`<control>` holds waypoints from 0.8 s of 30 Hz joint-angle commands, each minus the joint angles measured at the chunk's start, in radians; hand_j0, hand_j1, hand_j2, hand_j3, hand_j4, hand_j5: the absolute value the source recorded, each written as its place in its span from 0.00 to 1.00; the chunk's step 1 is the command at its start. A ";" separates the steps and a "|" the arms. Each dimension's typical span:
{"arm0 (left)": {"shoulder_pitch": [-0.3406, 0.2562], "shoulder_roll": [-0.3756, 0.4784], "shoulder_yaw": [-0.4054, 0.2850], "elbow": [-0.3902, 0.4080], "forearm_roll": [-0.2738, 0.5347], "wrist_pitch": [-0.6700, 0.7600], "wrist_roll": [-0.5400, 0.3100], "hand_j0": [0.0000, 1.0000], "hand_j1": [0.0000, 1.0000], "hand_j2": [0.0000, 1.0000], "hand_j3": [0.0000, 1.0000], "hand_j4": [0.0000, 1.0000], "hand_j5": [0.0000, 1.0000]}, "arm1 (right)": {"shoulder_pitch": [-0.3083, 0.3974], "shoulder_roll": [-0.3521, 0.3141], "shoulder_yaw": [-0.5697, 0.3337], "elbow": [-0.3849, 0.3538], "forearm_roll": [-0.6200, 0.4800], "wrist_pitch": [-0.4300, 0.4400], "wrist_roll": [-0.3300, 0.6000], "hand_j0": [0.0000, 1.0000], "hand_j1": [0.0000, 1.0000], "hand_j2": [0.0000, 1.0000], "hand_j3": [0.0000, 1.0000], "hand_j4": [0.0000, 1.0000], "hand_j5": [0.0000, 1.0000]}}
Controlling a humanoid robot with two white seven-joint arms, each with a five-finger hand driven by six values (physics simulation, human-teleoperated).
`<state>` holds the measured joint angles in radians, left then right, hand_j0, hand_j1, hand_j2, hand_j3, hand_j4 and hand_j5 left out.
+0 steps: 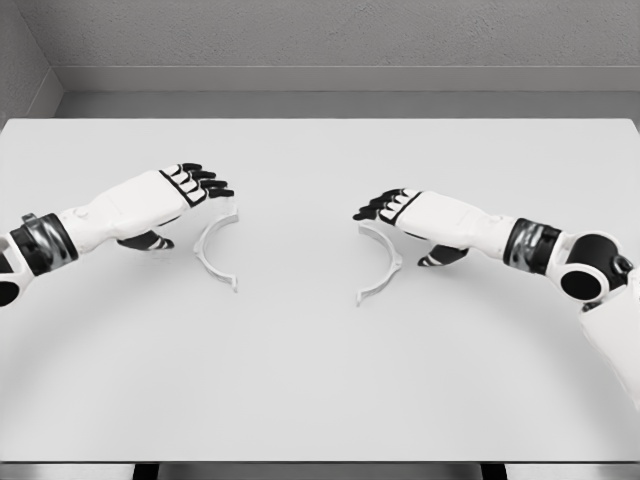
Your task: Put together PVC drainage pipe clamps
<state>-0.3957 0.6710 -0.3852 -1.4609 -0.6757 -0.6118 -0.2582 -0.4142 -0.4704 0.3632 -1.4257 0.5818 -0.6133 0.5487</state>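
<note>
We record one broad, matte white rectangular table (320,380), filling most of the view, its near edge resting on dark supports. Behind it we note a plain grey textured wall (340,30), a paler grey baseboard strip (340,78), and even, soft, diffuse lighting.

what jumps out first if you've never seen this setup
Two white arms reach in from either side, mirror-like, over a plain white table. The left hand and right hand hover with dark fingers extended, holding nothing. Just by each lies a thin white half-ring: the left clamp half and the right clamp half, their open sides facing each other across a gap at the table's middle.
</note>
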 commanded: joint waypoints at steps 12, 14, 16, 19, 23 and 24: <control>-0.012 -0.062 -0.031 0.091 -0.001 0.001 0.000 1.00 1.00 1.00 1.00 1.00 1.00 | -0.026 0.026 0.034 0.065 -0.003 0.002 -0.001 1.00 1.00 1.00 1.00 1.00 1.00; -0.012 -0.064 -0.031 0.100 -0.001 0.001 0.000 1.00 1.00 1.00 1.00 1.00 1.00 | -0.026 0.027 0.037 0.065 -0.003 0.002 -0.001 1.00 1.00 1.00 1.00 1.00 1.00; -0.012 -0.065 -0.031 0.100 -0.001 0.001 0.000 1.00 1.00 1.00 1.00 1.00 1.00 | -0.028 0.027 0.037 0.062 -0.003 0.002 0.000 1.00 1.00 1.00 1.00 1.00 1.00; -0.012 -0.067 -0.031 0.102 -0.001 0.001 0.000 1.00 1.00 1.00 1.00 1.00 1.00 | -0.028 0.033 0.037 0.057 -0.003 0.002 0.000 1.00 1.00 1.00 1.00 1.00 1.00; -0.020 -0.077 -0.031 0.110 -0.001 0.001 0.000 1.00 1.00 1.00 1.00 1.00 1.00 | -0.032 0.035 0.037 0.051 -0.005 0.002 0.000 1.00 1.00 1.00 1.00 1.00 1.00; -0.022 -0.079 -0.031 0.113 -0.002 0.001 0.000 1.00 1.00 1.00 1.00 1.00 1.00 | -0.032 0.035 0.037 0.051 -0.007 0.002 0.000 1.00 1.00 1.00 1.00 1.00 1.00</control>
<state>-0.4203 0.5948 -0.4161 -1.3525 -0.6835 -0.6121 -0.2583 -0.4464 -0.4361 0.4007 -1.3713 0.5829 -0.6134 0.5491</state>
